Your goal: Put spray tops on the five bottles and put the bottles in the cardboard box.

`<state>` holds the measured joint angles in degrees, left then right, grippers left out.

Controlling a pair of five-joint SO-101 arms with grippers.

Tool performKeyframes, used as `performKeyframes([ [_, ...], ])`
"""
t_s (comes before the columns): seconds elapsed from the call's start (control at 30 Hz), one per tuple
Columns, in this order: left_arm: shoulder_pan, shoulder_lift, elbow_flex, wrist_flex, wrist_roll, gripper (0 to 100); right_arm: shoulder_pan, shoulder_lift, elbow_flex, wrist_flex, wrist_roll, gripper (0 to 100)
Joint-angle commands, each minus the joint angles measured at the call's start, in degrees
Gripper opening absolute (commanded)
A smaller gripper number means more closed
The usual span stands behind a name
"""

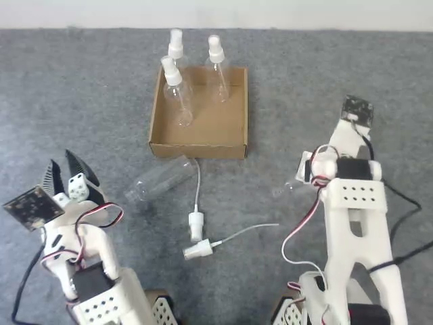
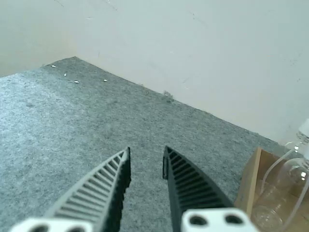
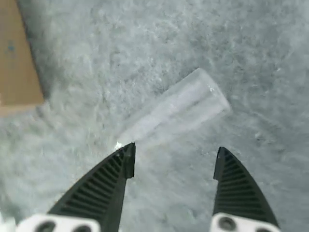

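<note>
**Right tool poised over an uncapped bottle: line up before you close**

The uncapped bottle (image 3: 178, 108) lies on its side on the grey desk (image 1: 81, 88), just beyond the tips of your right tool (image 3: 176, 147). That tool's fingers are spread wide with nothing between them. The step in hand looks like picking this bottle up so it can take a top.

The bottle lies slantwise to the gap, so turn the wrist until the fingers cross its body squarely, then lower until they straddle it. Close gently, because clear, smooth plastic will likely roll or squirt out of an off-centre pinch. Grip the body and leave the neck free for the spray top.

Farther out, a second uncapped bottle (image 1: 159, 179) lies near the front of the cardboard box (image 1: 199, 145). Two spray tops (image 1: 196, 223) with long tubes lie between the arms. Three capped bottles (image 1: 179, 101) stand at the box's far side, apparently inside it.

Your left tool (image 2: 147, 151) is off to the side, its fingers slightly apart and holding nothing.

Use the right wrist view for finger-to-bottle alignment, since in the high view the arm's body covers most of that bottle. The high view gives you the tops, the other bottle and the box layout. The left wrist view adds the box's corner and the wall behind.
</note>
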<state>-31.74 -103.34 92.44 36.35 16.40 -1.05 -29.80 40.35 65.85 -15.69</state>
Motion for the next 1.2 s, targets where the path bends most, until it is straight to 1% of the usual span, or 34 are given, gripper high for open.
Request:
performKeyframes([
  [0.0,-0.26,-0.97,-0.57,-0.18,-0.35,11,0.31,-0.84,-10.73,9.36,9.23,22.4],
  [0.07,-0.26,-0.97,-0.57,-0.18,-0.35,11,0.04,-0.84,-12.84,12.18,14.86,22.1],
  [0.23,-0.26,-0.97,-0.48,-0.18,-0.35,11,-1.98,-0.84,-15.12,17.36,31.56,22.1],
  [0.33,-0.26,-0.97,-0.48,-0.18,-0.44,11,-2.86,-0.84,-15.03,18.51,41.49,22.3],
  [0.43,-0.26,-0.97,-0.48,-0.18,-3.16,11,-2.86,-0.84,-15.03,18.77,51.08,22.3],
  [0.57,-0.09,-0.97,0.13,-1.05,-3.96,11,-2.95,-0.75,-14.95,18.77,61.71,22.3],
  [0.73,-0.18,-0.97,1.36,-3.25,-3.96,11,-4.70,-0.75,-13.98,18.42,68.22,22.4],
  [0.93,-0.18,-0.97,1.36,-3.16,-3.96,11,-9.45,-0.75,-11.25,18.33,71.12,22.4],
  [1.17,-0.18,-0.97,1.36,-3.16,-3.96,11,-13.76,0.04,-10.90,18.15,76.66,22.4],
])
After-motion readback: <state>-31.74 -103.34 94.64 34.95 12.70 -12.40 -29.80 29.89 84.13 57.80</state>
